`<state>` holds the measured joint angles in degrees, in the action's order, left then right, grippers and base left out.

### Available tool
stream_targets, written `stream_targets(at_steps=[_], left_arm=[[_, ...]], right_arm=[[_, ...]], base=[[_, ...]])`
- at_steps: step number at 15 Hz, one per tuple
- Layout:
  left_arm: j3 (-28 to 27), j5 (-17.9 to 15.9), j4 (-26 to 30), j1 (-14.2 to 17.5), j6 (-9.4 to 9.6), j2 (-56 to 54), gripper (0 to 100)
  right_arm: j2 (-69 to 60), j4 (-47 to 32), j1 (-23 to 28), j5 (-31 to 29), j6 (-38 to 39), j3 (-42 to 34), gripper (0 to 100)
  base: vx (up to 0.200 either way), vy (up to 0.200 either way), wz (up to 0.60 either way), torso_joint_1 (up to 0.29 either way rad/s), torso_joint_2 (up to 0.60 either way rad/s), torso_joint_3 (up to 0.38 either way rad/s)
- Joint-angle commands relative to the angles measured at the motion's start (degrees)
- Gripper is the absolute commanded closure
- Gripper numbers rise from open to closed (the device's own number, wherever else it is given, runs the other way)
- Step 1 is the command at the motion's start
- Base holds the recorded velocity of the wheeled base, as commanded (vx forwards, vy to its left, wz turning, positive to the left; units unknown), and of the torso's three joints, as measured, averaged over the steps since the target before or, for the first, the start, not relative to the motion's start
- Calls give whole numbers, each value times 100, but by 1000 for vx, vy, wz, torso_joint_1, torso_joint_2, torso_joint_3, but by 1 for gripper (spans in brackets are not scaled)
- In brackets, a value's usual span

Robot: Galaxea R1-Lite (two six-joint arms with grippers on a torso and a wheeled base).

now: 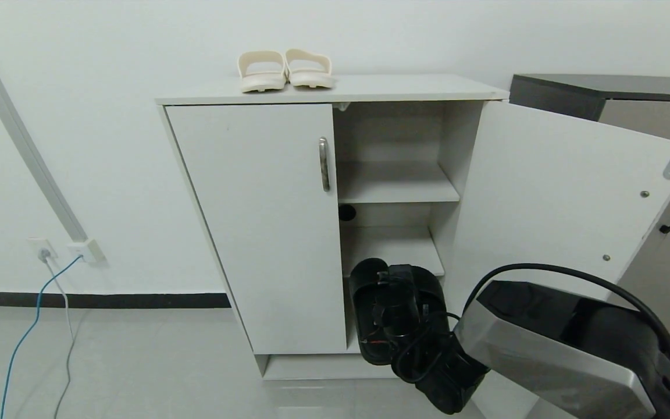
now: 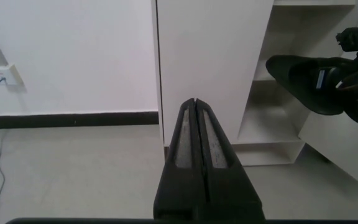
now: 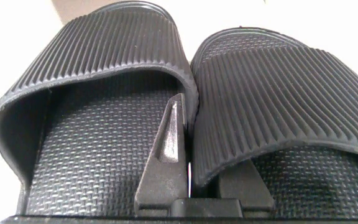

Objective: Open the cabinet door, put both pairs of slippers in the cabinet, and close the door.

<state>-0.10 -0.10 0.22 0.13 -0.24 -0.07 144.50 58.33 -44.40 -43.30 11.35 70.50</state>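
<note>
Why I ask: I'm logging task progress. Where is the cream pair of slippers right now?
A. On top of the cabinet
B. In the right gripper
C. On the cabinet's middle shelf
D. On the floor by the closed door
A: the cream slippers sit side by side on the cabinet's top, while the right gripper holds the black slippers.

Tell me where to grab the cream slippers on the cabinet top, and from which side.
Best guess: pinch the two inner strap walls where the cream slippers touch, one finger into each strap opening. Come from the front, level with the cabinet top: both openings face the robot and the pair lies flat, side by side. The right pincer holds the black slippers that way.
</note>
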Motion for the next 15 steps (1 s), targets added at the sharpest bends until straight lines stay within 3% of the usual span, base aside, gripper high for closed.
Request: stream_targets(at_steps=[1,6,11,15], left_arm=[[1,1,4,4,-2,7,100],[1,1,-4,4,7,7,100],[1,10,-4,4,7,7,100],[1,1,-4,4,7,7,100]], right_arm=[[52,3,-7,-12,-1,25,100],[272,64,28,-29,8,157,100],[360,1304,160,-38,-739,113,100],[316,1453,177,-38,-819,104,100]], base=[[0,0,0,7,2,-193],[0,0,0,2,1,-193],[0,0,0,3,1,-201],[0,0,0,3,2,-74]])
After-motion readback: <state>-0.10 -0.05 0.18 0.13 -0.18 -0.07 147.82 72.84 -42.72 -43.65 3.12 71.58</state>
